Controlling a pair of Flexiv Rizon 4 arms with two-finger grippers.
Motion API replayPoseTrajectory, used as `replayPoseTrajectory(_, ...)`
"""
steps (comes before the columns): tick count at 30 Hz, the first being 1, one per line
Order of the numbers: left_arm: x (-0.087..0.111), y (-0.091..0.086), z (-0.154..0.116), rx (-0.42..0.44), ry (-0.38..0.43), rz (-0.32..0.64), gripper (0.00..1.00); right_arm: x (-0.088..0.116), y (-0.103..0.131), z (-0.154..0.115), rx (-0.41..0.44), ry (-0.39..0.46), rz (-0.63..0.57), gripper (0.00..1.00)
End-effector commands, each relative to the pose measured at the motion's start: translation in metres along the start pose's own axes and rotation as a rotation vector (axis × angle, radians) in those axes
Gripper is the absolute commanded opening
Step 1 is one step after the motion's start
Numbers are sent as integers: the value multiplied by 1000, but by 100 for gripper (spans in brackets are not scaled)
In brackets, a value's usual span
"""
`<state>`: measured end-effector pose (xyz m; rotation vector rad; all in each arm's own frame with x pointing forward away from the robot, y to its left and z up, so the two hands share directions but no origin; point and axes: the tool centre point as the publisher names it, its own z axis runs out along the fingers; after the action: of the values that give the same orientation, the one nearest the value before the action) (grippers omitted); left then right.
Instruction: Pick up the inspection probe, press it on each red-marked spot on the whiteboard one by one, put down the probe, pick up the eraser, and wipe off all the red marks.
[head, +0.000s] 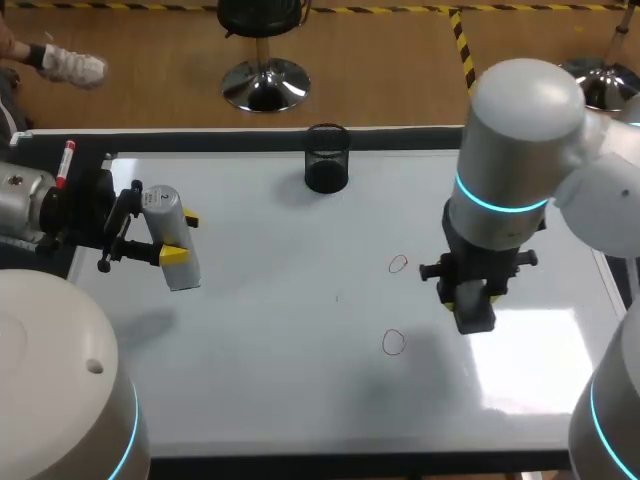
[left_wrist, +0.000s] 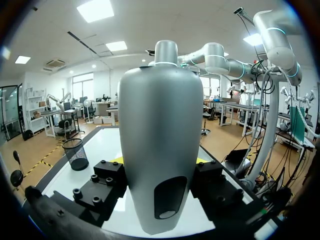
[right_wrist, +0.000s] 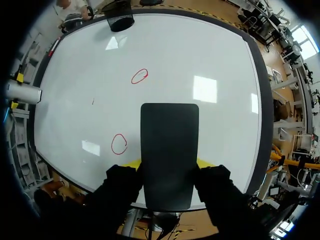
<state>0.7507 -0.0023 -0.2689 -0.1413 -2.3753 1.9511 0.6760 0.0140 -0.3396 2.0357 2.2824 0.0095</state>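
White tabletop bears two red rings; left jaws clamp the silver probe, right jaws the black eraser.

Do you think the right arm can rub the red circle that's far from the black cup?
Probably yes. The right arm holds the eraser over the whiteboard, close beside that red circle, with only bare board between them. The probe in the left arm is off to the side.
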Motion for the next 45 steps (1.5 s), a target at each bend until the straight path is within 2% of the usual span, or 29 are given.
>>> replayPoseTrajectory(1,0,0,0,1,-1,3,0,-35,-9,-2,-11,115,-32,0)
replayPoseTrajectory(5,0,0,0,1,-1,3,0,-50,-10,2,-6,118,-45,0)
replayPoseTrajectory(15,0,0,0,1,-1,3,0,-93,-8,11,17,146,8,0)
replayPoseTrajectory(22,0,0,0,1,-1,3,0,-109,-11,8,11,174,18,0)
replayPoseTrajectory(45,0,0,0,1,-1,3,0,-109,-11,8,11,174,18,0)
